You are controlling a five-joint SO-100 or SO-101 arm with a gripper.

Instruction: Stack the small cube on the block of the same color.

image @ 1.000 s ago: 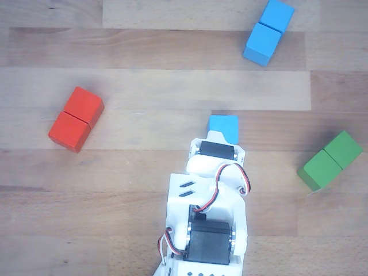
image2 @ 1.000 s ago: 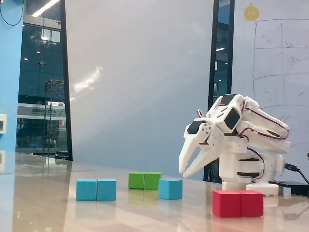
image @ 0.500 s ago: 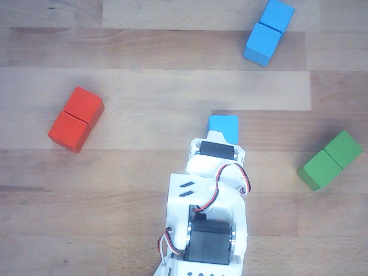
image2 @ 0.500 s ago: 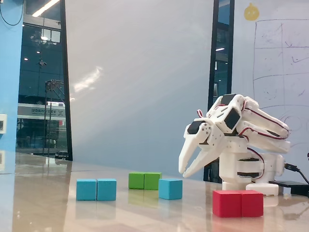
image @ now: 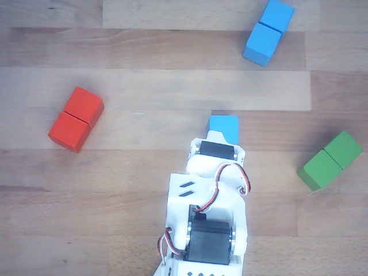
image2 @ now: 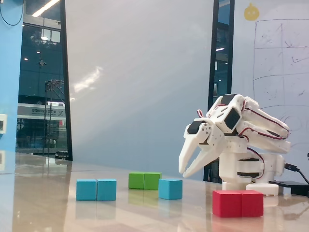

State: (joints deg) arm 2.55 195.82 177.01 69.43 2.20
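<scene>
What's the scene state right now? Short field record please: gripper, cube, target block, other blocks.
gripper: closed, empty, fingers pointing down, above the table and clear of it in the fixed view
small cube: light blue, alone on the table, just ahead of the arm in the other view, not gripped
blue block: two cubes long, seam across the middle, nothing on top
red block: left in the other view
green block: right in the other view
task state: stack not yet done

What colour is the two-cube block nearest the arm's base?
Red, clearest in the fixed view.
</scene>
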